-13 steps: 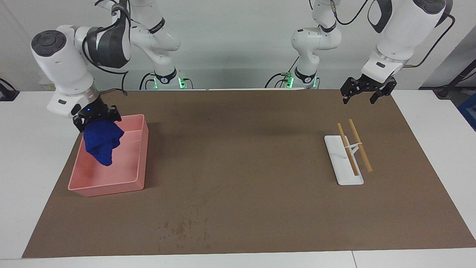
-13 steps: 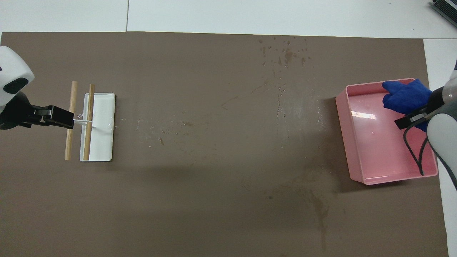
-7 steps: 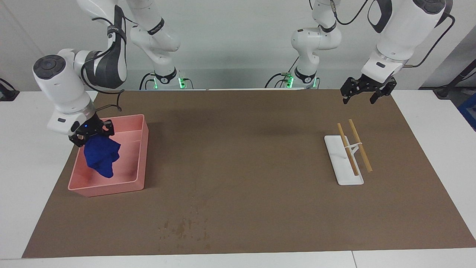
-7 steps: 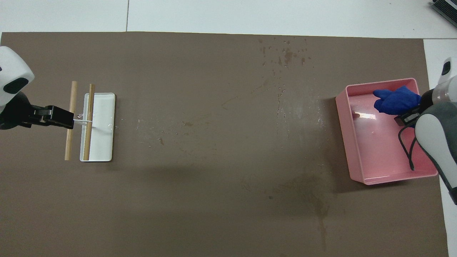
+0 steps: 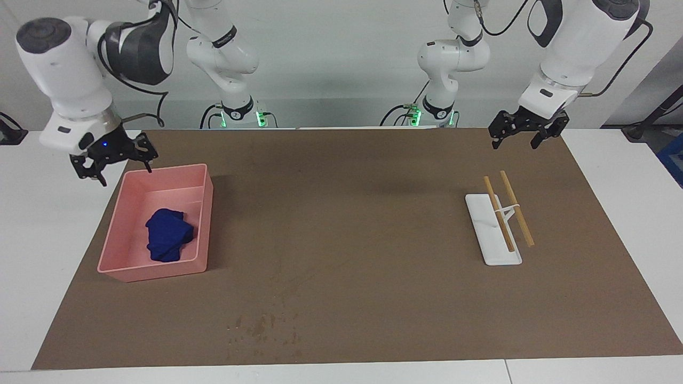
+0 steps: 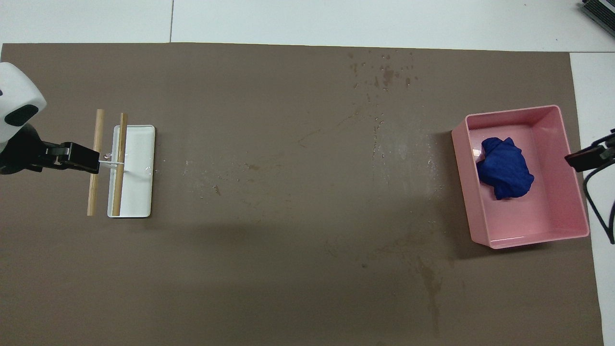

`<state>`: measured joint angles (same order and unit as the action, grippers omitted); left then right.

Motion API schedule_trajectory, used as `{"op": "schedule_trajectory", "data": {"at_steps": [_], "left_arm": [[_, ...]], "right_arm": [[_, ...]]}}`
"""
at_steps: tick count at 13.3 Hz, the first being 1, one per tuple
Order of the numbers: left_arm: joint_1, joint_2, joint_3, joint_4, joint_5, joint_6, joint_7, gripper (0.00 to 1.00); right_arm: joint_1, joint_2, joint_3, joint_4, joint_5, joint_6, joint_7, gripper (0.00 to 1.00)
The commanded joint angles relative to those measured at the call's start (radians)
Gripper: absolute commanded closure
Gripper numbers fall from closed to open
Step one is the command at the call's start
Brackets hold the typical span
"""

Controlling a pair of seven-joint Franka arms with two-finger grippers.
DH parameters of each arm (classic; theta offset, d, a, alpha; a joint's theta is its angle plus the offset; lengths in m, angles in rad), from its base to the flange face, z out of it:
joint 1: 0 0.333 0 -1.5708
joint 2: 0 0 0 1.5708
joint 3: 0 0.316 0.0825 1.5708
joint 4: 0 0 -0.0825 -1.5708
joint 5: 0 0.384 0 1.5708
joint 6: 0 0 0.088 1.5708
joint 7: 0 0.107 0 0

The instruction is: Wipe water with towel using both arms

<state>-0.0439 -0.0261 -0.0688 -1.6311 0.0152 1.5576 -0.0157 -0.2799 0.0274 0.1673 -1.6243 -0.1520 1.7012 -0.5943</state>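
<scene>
**Right gripper empty above bin rim; towel in bin**

Right gripper (image 5: 113,162) hangs with fingers spread and nothing between them, over the robot-side corner of the pink bin (image 5: 205,213). Blue towel (image 5: 168,234) lies crumpled on the bin floor, apart from the fingers and below them. Judgement: the bin serves as the drop-off for the used cloth, so the wipe looks finished or paused.

Water (image 5: 262,326) shows as dark specks on the brown mat (image 5: 347,224), farther from the robots than the bin, well apart from both grippers.

Left gripper (image 5: 525,133) waits with fingers apart above the rack (image 5: 492,229) end of the mat.
</scene>
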Motion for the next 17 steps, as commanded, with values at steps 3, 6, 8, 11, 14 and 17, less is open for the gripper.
{"op": "schedule_trajectory", "data": {"at_steps": [3,6,8,11,14,17], "left_arm": [[0.004,-0.021,0.001,-0.021,-0.004,-0.005,0.005,0.0],[0.004,-0.021,0.001,-0.021,-0.004,-0.007,0.005,0.0],[0.004,-0.02,0.001,-0.021,-0.006,-0.005,0.005,0.0],[0.004,-0.021,0.001,-0.021,-0.006,-0.005,0.005,0.0],[0.004,-0.021,0.001,-0.021,-0.004,-0.007,0.005,0.0],[0.004,-0.02,0.001,-0.021,-0.006,-0.005,0.005,0.0]], "right_arm": [[0.002,-0.049,0.081,0.116,0.017,-0.213,0.025,0.0],[0.044,-0.081,0.094,0.104,0.019,-0.275,0.252,0.0],[0.033,-0.077,0.087,0.11,0.07,-0.273,0.261,0.0],[0.028,-0.073,0.086,0.116,0.091,-0.293,0.327,0.0],[0.042,-0.081,0.09,0.11,0.163,-0.328,0.534,0.0],[0.093,-0.084,0.098,0.104,0.173,-0.313,0.57,0.0]]}}
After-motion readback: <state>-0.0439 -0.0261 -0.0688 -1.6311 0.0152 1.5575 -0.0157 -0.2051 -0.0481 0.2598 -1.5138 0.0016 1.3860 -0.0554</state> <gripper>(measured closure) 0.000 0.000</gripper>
